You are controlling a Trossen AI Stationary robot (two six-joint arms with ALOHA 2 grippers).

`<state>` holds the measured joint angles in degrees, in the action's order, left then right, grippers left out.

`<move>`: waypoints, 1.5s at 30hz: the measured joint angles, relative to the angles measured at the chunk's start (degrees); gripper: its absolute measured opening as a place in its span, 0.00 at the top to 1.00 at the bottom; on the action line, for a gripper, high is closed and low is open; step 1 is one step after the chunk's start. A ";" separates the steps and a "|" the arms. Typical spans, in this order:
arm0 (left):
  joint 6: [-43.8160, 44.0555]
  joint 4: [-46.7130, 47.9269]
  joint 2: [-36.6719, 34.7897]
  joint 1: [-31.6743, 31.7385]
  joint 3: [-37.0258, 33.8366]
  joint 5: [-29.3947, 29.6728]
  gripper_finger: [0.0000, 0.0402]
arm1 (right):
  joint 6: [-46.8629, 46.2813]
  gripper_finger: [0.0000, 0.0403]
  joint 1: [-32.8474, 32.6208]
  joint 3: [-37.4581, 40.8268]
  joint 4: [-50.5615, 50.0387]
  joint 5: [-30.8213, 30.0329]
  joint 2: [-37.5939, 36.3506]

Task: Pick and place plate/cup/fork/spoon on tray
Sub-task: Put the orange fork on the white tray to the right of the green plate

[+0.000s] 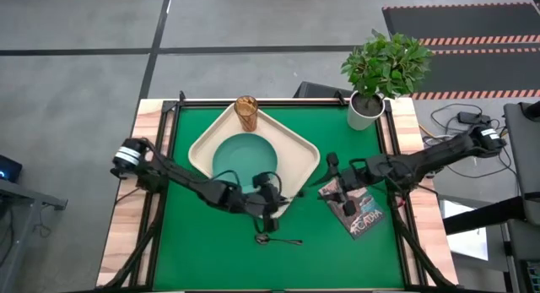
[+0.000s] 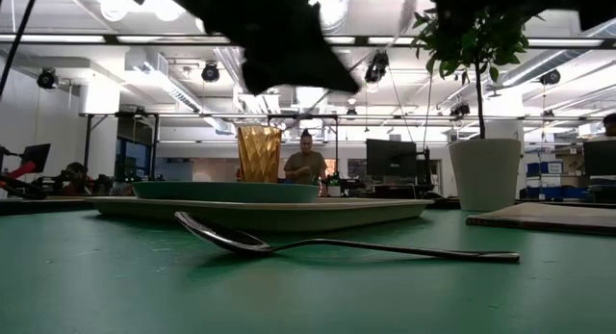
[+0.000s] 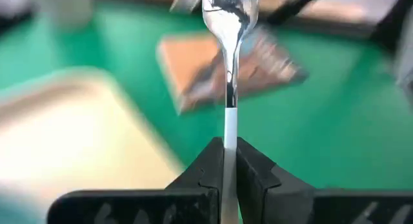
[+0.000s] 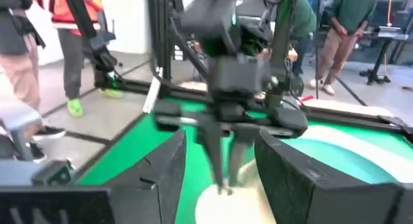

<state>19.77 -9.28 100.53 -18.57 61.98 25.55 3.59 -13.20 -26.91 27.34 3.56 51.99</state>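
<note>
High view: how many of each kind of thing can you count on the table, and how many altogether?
tray: 1
plate: 1
cup: 1
spoon: 1
fork: 1, held in the left gripper's fingers
book: 1
potted plant: 1
Total: 7

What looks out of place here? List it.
The tray sits cornerwise on the green mat, and the book lies askew. The spoon lies off the tray, on the mat. Nothing looks spilled or broken.
</note>
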 joint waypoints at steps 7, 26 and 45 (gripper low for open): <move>23.59 20.70 -2.74 2.81 0.16 0.58 0.99 | -3.55 0.58 -0.56 0.02 -8.67 -0.64 -7.72; 35.76 36.09 7.12 5.44 13.74 -4.61 1.00 | -3.62 0.59 -0.80 0.04 -18.73 -0.53 -16.17; 36.79 42.48 12.80 6.84 18.34 -4.07 1.00 | -3.40 0.59 -0.80 0.02 -21.10 -0.14 -18.12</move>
<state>56.56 33.19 113.33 -11.72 80.32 21.48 0.19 -14.00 -26.89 6.24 3.42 33.87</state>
